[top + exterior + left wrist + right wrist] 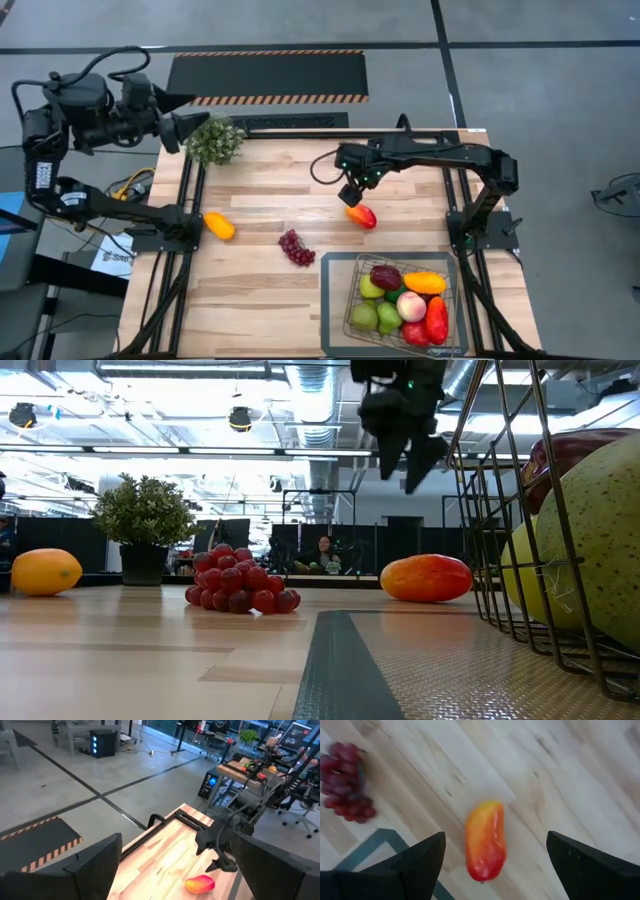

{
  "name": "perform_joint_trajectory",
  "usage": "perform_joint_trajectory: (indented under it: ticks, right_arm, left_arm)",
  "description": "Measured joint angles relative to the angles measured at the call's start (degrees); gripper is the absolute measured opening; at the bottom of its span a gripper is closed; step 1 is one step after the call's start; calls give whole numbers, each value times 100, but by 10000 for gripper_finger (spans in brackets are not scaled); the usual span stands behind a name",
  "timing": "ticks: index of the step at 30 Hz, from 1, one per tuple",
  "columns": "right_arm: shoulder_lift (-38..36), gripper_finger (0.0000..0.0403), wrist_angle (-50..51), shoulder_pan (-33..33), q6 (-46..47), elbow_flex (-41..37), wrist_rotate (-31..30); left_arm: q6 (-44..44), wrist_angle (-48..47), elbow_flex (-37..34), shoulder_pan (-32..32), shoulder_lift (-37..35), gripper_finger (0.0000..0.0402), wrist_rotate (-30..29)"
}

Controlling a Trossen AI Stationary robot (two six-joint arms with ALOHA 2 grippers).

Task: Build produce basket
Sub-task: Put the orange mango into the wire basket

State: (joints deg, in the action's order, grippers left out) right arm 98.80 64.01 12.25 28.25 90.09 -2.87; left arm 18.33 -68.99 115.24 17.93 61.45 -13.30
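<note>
Red-orange pepper [361,215], glossy, elongated, lies on the tabletop [260,300] just beyond the basket [336,300]. Right end effector [349,193] hangs over it, fingers spread, holding nothing. Purple grapes [296,247] and orange fruit [219,226] lie loose on the wood. Basket holds green pears, apples, red and orange peppers, and a dark red piece. Left end effector [185,130] open, off the tabletop by the potted plant [214,139].

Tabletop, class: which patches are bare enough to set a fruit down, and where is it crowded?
Bare wood lies between the potted plant and the right gripper, and in the near corner below the orange pepper and grapes. Crowded: the basket, heaped with produce.
</note>
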Motion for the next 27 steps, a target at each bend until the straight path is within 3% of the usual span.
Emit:
perform_joint_trajectory:
  ticks: [5, 10, 20, 27]
  right_arm:
    - [2, 368, -250, -81, -15, -608, 18]
    - [2, 368, -1008, -362, -59, -1306, 594]
    - [4, 368, -2363, -387, 179, -2495, 603]
    - [4, 362, -2537, -387, 235, -2966, 595]
  left_arm:
    - [17, -92, 0, 0, -44, 359, -43]
    - [7, -156, 0, 0, -34, 359, -48]
    - [-50, -143, -2, 0, -33, 359, -304]
    - [40, -143, -2, 0, -33, 359, -389]
